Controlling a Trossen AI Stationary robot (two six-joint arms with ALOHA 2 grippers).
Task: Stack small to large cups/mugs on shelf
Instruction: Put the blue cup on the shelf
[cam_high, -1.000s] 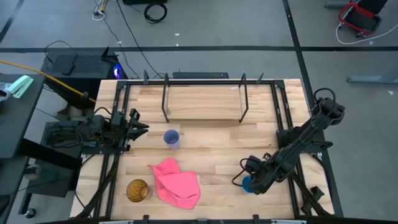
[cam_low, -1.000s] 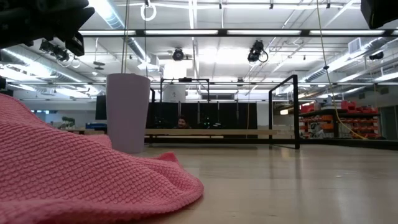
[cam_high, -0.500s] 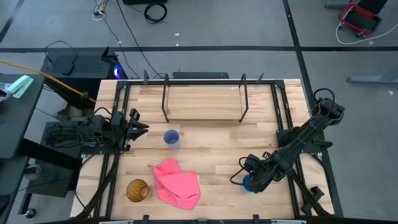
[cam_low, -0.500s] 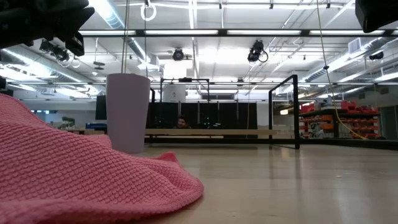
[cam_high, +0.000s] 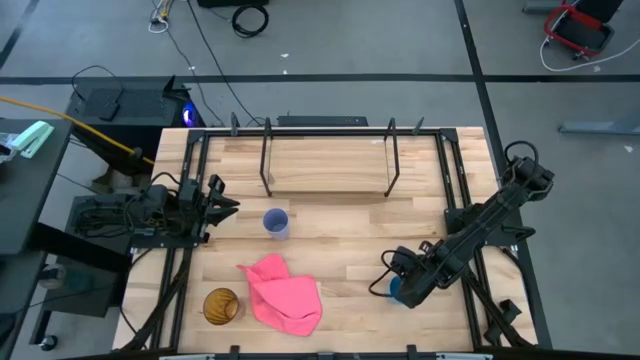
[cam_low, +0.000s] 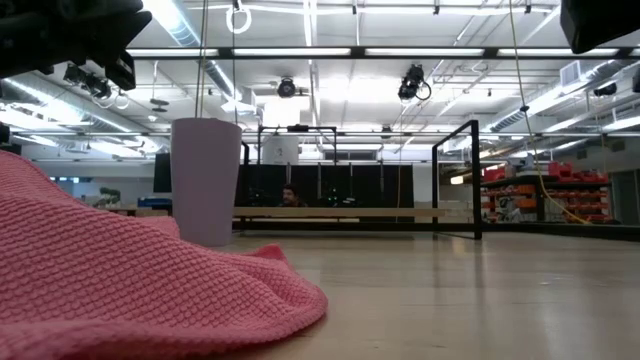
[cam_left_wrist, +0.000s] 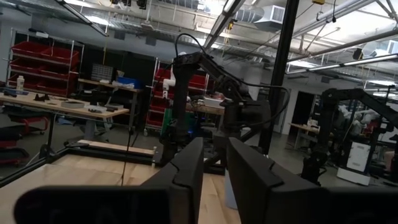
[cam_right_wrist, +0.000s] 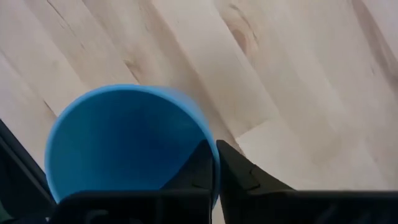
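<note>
The small blue cup (cam_high: 396, 293) is at the table's near right, with my right gripper (cam_high: 392, 287) shut on it; the right wrist view looks down into its open mouth (cam_right_wrist: 124, 149). The lavender cup (cam_high: 276, 222) stands upright on its base left of centre and also shows in the low view (cam_low: 205, 180). The amber cup (cam_high: 221, 306) stands at the near left. The shelf (cam_high: 328, 160) stands on its black legs at the far middle, its top bare. My left gripper (cam_high: 228, 205) waits at the left edge, its fingers slightly apart and empty. My right gripper pinches the blue cup's wall at the rim (cam_right_wrist: 211, 146), one finger inside the cup and one outside. The fingers come from above, slanting down from the table's right side. The cup is upright, mouth up. I cannot tell whether its base is on the table.
A crumpled pink cloth (cam_high: 282, 292) lies at the near middle, between the amber cup and the blue cup, and fills the left of the low view (cam_low: 120, 270). Black frame rails (cam_high: 455, 200) run along the table's sides. Bare wood lies between the cups and the shelf.
My right gripper has gone a little toward the table's left edge and has shut on the blue cup, which has stayed upright.
</note>
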